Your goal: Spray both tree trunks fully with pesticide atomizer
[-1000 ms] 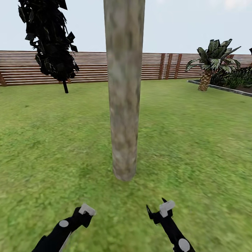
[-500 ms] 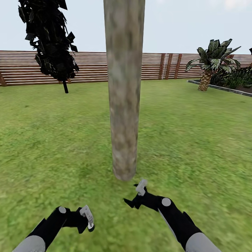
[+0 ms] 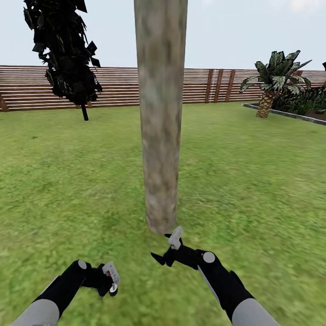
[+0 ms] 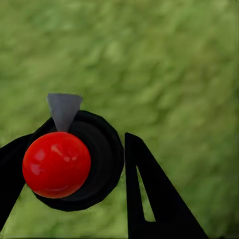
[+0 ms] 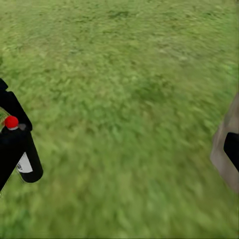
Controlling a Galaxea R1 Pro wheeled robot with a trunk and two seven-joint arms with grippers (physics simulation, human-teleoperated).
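Green grass (image 3: pixel 253 181) covers the ground. A long brown wooden fence (image 3: pixel 113 86) runs across the back. The sky (image 3: pixel 226 31) is pale and bright. A small palm (image 3: pixel 274 79) stands by a garden bed (image 3: pixel 290 114) at the right.

Black forearms, pale grey upper sleeves, grey round joint caps, pale grey wrist camera blocks, black fingers.

Blurry green lawn (image 5: pixel 129 99); black atomizer (image 5: pixel 26 157) with red cap and white label held by left gripper (image 5: pixel 12 144); pale mottled tree trunk (image 5: pixel 224 154) opposite
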